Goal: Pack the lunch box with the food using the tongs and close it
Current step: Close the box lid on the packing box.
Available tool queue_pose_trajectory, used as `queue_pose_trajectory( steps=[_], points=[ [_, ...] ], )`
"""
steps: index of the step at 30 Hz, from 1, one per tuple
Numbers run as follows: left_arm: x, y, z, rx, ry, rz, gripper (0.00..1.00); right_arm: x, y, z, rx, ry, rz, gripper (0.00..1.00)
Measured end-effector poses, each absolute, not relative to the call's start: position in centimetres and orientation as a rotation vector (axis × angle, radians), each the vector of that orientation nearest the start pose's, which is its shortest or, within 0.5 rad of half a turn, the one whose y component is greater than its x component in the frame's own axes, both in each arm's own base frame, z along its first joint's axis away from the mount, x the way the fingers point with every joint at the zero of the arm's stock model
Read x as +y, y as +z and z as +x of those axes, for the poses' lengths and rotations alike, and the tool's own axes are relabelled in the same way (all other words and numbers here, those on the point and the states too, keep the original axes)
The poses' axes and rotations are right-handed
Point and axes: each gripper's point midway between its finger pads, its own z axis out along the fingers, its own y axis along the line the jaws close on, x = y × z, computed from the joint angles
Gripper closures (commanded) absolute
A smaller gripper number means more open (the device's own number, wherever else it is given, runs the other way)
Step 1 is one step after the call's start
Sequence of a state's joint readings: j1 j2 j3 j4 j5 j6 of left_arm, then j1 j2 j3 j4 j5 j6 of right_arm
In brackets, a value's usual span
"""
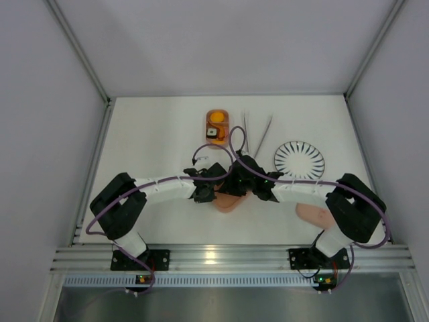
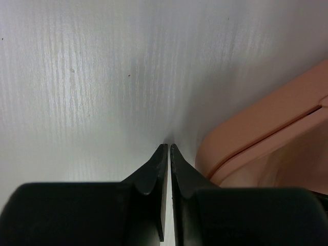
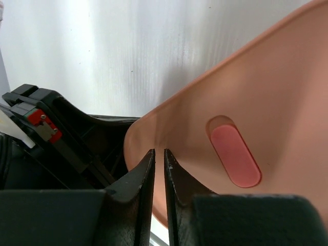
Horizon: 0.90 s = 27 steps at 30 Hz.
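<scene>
- Pink lunch-box lid (image 3: 256, 87) sat near the middle of the desk's (image 1: 154, 134) near edge, the right hand's closed fingertips on top of it
- Left hand (image 2: 169, 149) was closed, empty, just beside it
- Tongs (image 1: 263, 136) lay towards the far edge

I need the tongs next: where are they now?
In the top view the tongs lie at the far middle of the table, between the orange tray on their left and the striped plate on their right.
</scene>
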<state>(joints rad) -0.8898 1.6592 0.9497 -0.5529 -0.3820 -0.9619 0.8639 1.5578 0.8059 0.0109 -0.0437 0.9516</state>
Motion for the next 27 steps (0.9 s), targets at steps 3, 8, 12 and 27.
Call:
queue_pose_trajectory(
  steps=[3, 8, 12, 27],
  points=[
    [-22.9, 2.0, 22.9, 2.644, -0.03, -0.178, 0.86, 32.9, 7.0, 23.2, 2.507, 0.878, 0.096, 0.88],
    [-23.2, 3.8, 23.3, 2.604, -0.086, -0.2, 0.78, 32.3, 7.0, 23.3, 2.503, 0.836, 0.104, 0.87],
    [-23.2, 4.9, 23.5, 2.572, -0.115, -0.215, 0.78, 31.6, 7.0, 23.4, 2.502, 0.799, 0.107, 0.87],
    [-22.3, 10.1, 23.1, 2.48, -0.239, -0.237, 0.79, 29.8, 10.8, 25.8, 2.436, 0.712, 0.114, 0.86]
  ],
)
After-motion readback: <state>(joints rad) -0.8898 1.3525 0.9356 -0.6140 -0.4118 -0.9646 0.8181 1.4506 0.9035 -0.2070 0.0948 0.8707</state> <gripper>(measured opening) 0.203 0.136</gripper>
